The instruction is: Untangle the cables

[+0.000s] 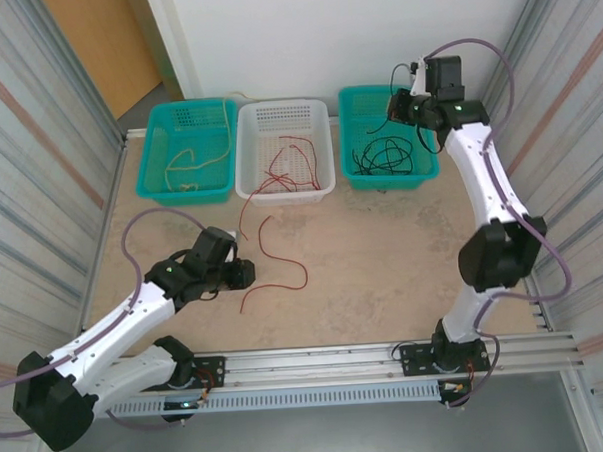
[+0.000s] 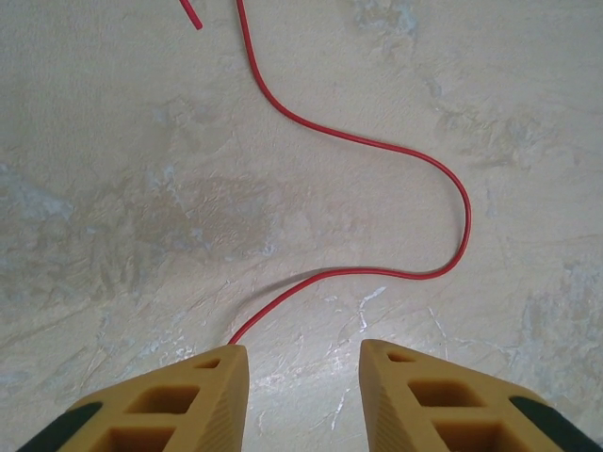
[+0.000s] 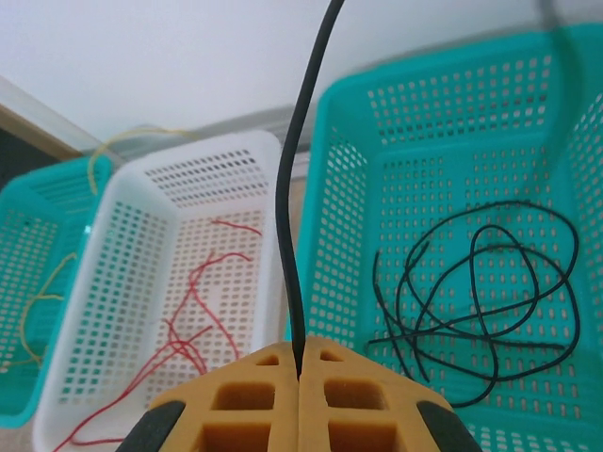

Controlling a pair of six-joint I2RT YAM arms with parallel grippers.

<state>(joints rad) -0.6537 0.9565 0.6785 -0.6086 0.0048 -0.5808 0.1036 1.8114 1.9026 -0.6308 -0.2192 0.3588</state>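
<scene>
Two cables sat by the jaws. One loose red cable (image 2: 467, 221) snaked across the tabletop (image 2: 113, 207), its near end just beside the left fingertip of the left jaws, which stood apart and empty. The right jaws were clamped together on a black cable (image 3: 294, 188) rising above the right teal basket (image 3: 344, 207), where more black cables (image 3: 443, 330) lay coiled.

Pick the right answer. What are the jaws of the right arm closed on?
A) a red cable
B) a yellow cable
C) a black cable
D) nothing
C: in the right wrist view the right jaws are pressed together on a black cable, which rises straight up from between them beside the teal basket that holds more black cable.
</scene>
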